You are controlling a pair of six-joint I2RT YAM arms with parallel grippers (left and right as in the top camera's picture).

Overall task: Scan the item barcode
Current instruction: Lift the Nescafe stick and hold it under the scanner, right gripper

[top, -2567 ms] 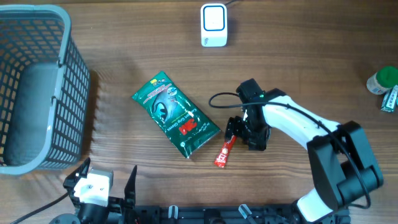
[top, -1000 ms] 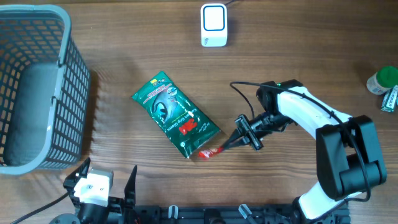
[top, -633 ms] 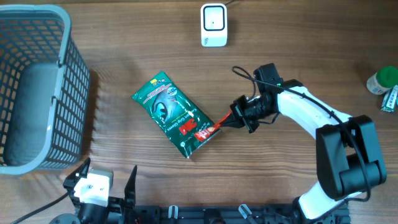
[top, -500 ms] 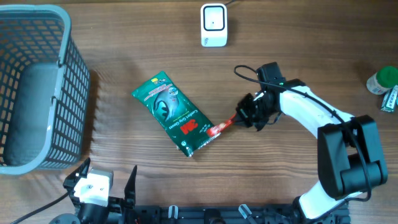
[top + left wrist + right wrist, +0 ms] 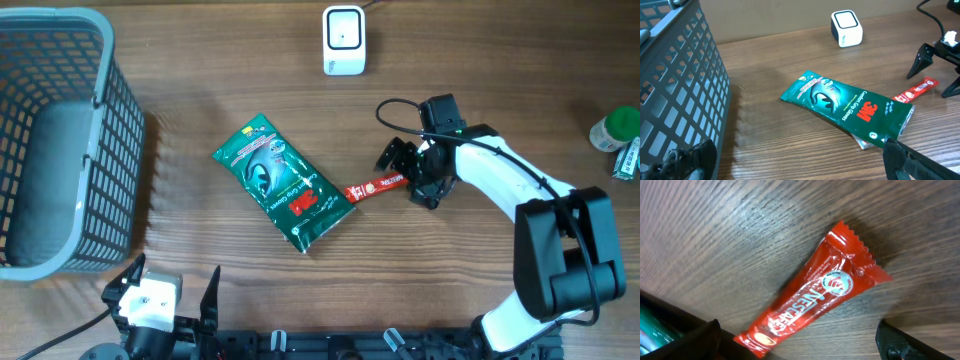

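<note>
Released since half a second ago, the red Nescafé stick sachet now lies flat on the table, and the right gripper that was pinching its end has spread its fingers wide and holds nothing. The sachet rests at a slant near the middle of the table, printed side up. Its right end lies between the open fingers without touching them, and its left end is at the right edge of the green 3M glove packet, touching it or very nearly so. The right wrist view shows the sachet lying alone on the boards, with the dark fingers well clear at the lower corners. The brown wood-grain table fills every view, its surface matte with long streaked grain. Counted, it carries one grey plastic mesh basket at the left edge, one white barcode scanner at the far edge, well apart from the sachet, one glove packet, one sachet and one green-capped bottle at the right edge. Just beside the bottle is one small item too cropped to name. Two arms are present. The left gripper sits at the near edge with its fingers open, empty and well apart from everything.
</note>
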